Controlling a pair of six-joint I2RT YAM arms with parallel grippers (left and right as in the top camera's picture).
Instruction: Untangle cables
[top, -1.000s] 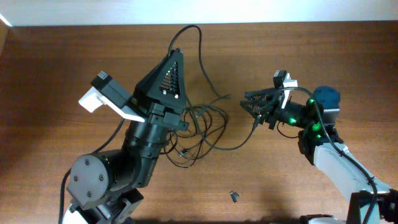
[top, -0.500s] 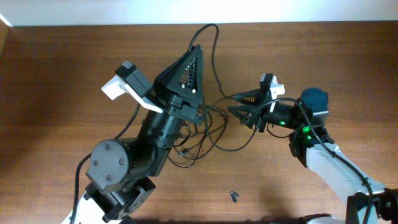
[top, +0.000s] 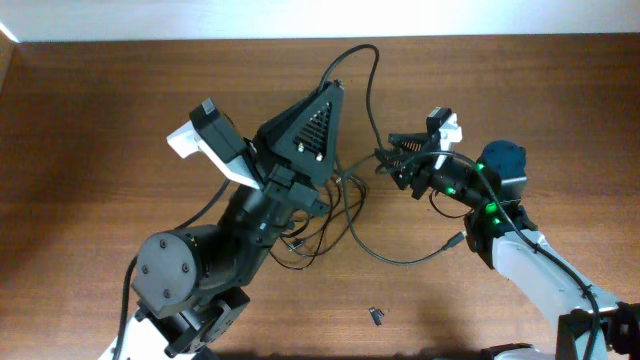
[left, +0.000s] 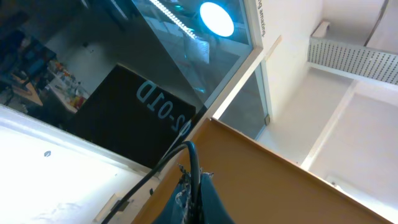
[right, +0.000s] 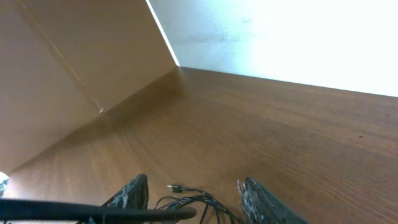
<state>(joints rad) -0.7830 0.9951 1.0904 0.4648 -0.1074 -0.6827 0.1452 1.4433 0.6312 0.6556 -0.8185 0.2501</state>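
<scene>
Left fingers: the fingers of the left gripper are pressed together on a black strand, which they hold lifted on the far side of the tangle.
Right fingers: the fingers of the right gripper stand spread and pinch nothing. A cable crosses low in their wrist view, and we cannot tell whether it touches a pad.
Cables: the tangle lies on the table, partly hidden beneath the left arm. A loose plug end trails out on the tangle's right.
Held strand: it arcs up and away from the tangle, then drops past the right gripper and back toward the tangle.
Risk, tightening: we judge that more lift on the strand could cinch the loops of the tangle instead of freeing them.
Risk, dragging: nothing pins the tangle, so the whole tangle may slide or rise with the pull.
Risk, wrong catch: if the right gripper closes on the strand the left one holds, both arms would pull one cable and nothing would separate.
Risk, slip: the strand is thin and sits at the very fingertips, so we think a sideways tug could pull it free.
Risk, collision: the left gripper is far above the right one, but a careless approach could knock them together.
Stray piece: a small dark piece lies well apart on the tangle's near side, and a swept cable could catch it.
</scene>
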